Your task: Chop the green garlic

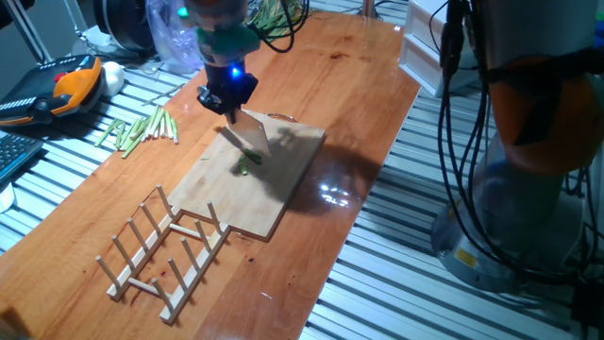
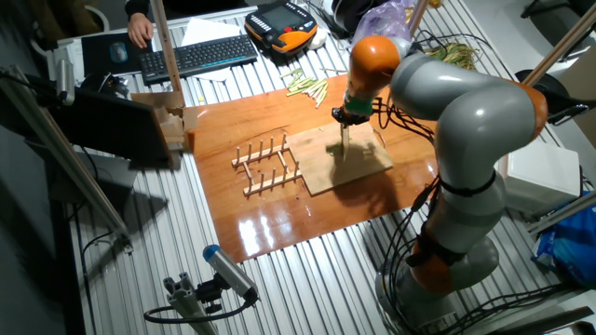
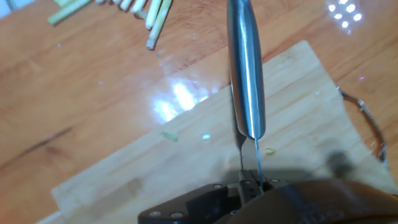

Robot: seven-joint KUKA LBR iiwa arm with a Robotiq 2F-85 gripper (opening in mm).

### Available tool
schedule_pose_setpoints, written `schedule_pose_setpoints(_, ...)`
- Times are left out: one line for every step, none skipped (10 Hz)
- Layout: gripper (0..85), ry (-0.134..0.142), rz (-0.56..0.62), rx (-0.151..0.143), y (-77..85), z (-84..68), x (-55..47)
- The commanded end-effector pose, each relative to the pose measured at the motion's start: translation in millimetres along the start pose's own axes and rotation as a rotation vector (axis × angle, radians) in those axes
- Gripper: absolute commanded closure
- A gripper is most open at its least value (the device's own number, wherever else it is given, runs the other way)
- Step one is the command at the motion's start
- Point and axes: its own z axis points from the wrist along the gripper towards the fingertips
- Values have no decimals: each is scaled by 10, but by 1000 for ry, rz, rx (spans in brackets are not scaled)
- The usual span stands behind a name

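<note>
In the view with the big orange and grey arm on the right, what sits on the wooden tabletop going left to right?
Dowel rack → cutting board, with the knife held over it by the gripper.

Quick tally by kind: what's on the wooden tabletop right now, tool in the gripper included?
Cutting board: 1
Wooden rack: 1
Knife, in the gripper: 1
Green garlic cluster: 1
Bundle of pale stalks: 1
Total: 5
</note>
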Motion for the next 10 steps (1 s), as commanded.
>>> schedule_pose_setpoints(850, 5, -131, -3, -5, 6, -2)
schedule_pose_setpoints(850, 11, -143, -6, -1, 11, 6)
schedule_pose_setpoints(850, 3, -143, -12, -12, 24, 17)
schedule_pose_setpoints(850, -14, -144, -19, -32, 65, 24)
schedule_pose_setpoints(850, -34, -147, -25, -61, 143, 30)
schedule_pose_setpoints(850, -42, -146, -32, -94, 214, 35)
schedule_pose_setpoints(850, -44, -138, -42, -110, 259, 39)
schedule_pose_setpoints(850, -57, -119, -48, -112, 287, 50)
schedule_pose_setpoints(850, -72, -110, -43, -105, 318, 67)
schedule_pose_setpoints(850, -83, -106, -47, -104, 344, 84)
